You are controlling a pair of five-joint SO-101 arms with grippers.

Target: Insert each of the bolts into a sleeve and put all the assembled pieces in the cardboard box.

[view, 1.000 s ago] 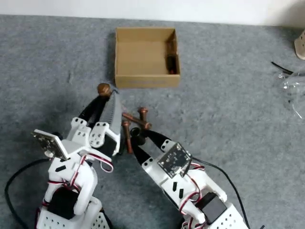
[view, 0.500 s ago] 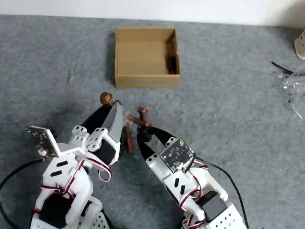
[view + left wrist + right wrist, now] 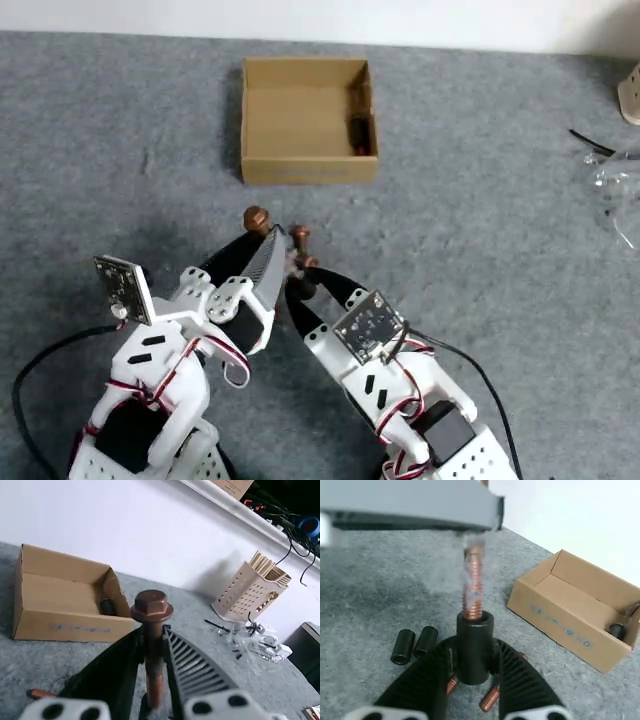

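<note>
My left gripper (image 3: 262, 245) (image 3: 152, 635) is shut on a copper bolt (image 3: 152, 606), head (image 3: 256, 217) up. Held upright in my right gripper (image 3: 475, 655) (image 3: 303, 290), which is shut on it, is a black sleeve (image 3: 475, 645). The bolt's threaded end (image 3: 472, 597) comes down onto the sleeve's open top. The cardboard box (image 3: 300, 165) (image 3: 570, 617) (image 3: 60, 625) stands beyond both grippers, with one dark assembled piece (image 3: 360, 132) (image 3: 106, 606) against its wall. Two loose sleeves (image 3: 414, 643) lie on the carpet beside the right gripper.
Loose copper bolts (image 3: 300, 238) (image 3: 490, 700) lie on the grey carpet under and just beyond the grippers. Clear plastic bags and a black cable (image 3: 608, 170) sit at the far right, near a perforated beige holder (image 3: 250, 592).
The left arm carried its bolt right and nearer, from beside the box's front corner to above the right gripper's sleeve. The right gripper shifted only slightly.
</note>
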